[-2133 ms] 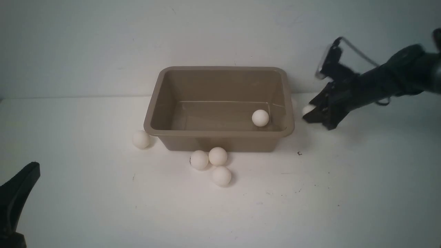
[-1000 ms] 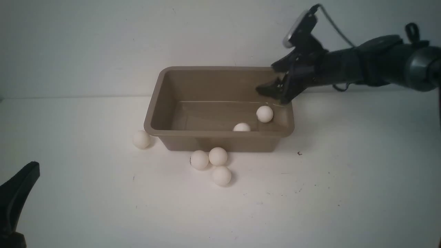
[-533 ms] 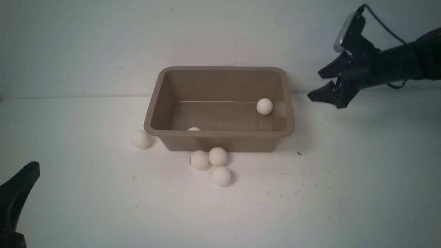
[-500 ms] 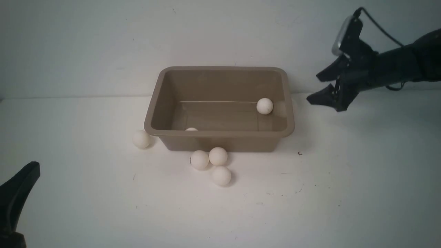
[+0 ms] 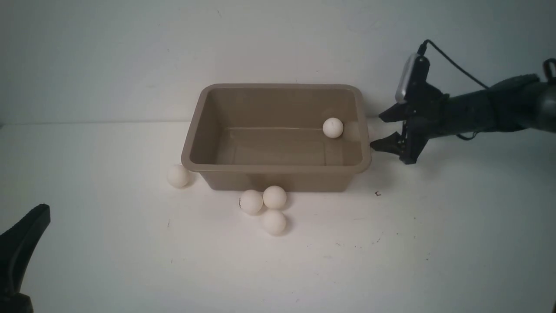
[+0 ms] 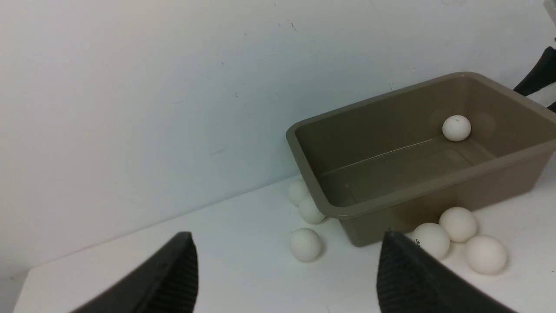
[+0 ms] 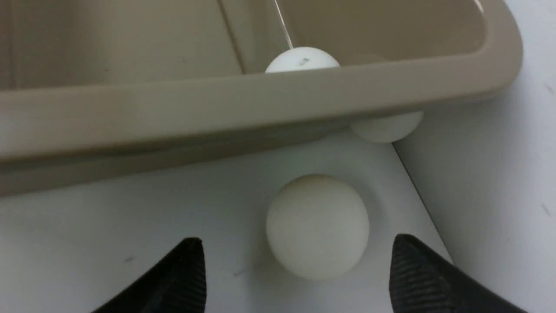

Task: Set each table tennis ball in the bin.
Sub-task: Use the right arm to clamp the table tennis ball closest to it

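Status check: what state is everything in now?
Bin: upright.
Ball in bin: inside, far right corner.
Side ball: on table, beside bin.
Right gripper: open, short of that ball, not gripping.
Front balls: on table, outside.
Left ball: on table, outside.
Left gripper: open, empty.

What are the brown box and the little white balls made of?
The bin looks like molded plastic, smooth with a slight sheen: it has rounded corners, a flared rim and soft reflections on its walls. The balls look like matte plastic, probably: even, dull white, no shine.
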Action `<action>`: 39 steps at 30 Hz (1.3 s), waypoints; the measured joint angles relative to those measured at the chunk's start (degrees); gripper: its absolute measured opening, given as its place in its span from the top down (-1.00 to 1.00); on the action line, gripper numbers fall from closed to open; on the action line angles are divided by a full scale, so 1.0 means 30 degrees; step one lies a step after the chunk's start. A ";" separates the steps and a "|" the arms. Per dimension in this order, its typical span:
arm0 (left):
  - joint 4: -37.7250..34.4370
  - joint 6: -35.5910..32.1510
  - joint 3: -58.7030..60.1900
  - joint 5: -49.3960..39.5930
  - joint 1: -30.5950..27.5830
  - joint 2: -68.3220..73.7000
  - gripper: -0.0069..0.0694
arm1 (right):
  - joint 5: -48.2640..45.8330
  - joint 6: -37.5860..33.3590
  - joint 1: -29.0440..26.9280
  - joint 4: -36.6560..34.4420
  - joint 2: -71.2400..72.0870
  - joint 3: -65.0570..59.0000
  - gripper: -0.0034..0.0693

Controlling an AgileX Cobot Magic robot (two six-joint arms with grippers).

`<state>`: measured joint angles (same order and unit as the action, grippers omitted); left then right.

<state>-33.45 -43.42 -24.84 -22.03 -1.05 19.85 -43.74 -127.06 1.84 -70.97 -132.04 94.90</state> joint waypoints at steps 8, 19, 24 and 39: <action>0.0000 0.0000 0.0000 0.0000 0.0000 0.0000 -0.49 | 0.2394 -0.1942 0.0867 -0.1958 -0.0777 0.0000 -0.38; -0.0006 0.0000 0.0000 0.0000 0.0000 0.0000 -0.49 | 0.2894 -0.2614 0.0982 -0.4046 -0.1092 0.0000 0.04; -0.0006 0.0000 0.0000 0.0000 0.0000 0.0000 -0.49 | 0.3195 -0.2748 0.0982 -0.4787 -0.1092 0.0000 0.04; -0.0006 0.0000 0.0000 0.0000 0.0000 0.0000 -0.49 | -0.2230 0.3032 -0.0489 -0.0978 0.3506 -0.0014 0.04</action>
<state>-33.47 -43.42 -24.84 -22.03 -1.05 19.85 -50.43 -117.97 0.38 -73.90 -121.52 94.86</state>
